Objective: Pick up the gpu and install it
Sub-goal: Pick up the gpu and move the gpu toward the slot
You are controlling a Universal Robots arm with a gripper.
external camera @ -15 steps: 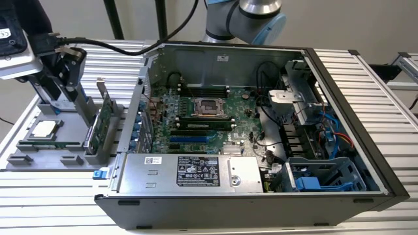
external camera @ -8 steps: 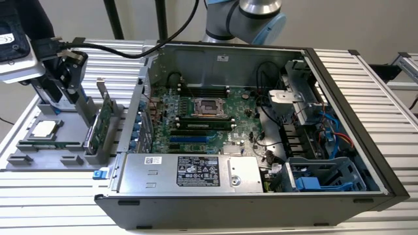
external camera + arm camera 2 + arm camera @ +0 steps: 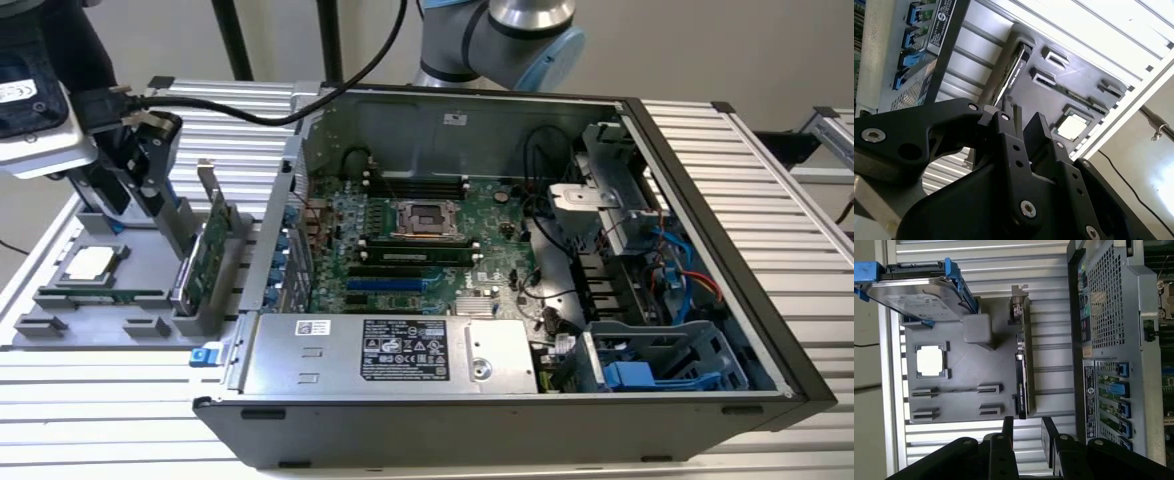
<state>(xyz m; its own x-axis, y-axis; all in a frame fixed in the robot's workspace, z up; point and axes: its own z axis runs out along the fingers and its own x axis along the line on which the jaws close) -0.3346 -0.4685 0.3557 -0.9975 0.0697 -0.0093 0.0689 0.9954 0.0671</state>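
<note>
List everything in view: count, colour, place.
gpu: one, green board with black cooler, standing on edge in the tray
hard drive: one, silver with blue rails, on the tray
processor chip: one, silver, flat in a tray pocket
memory stick: one, green, lying in the tray
tray: one, grey, on the table beside the case
computer case: one, dark, open, mid-table
motherboard: one, green, inside the case
power supply: one, silver, inside the case
table: one, silver, slatted
arm: one, silver and blue, behind the case
hand: one, black, open, above the tray near the gpu, holding nothing
</note>
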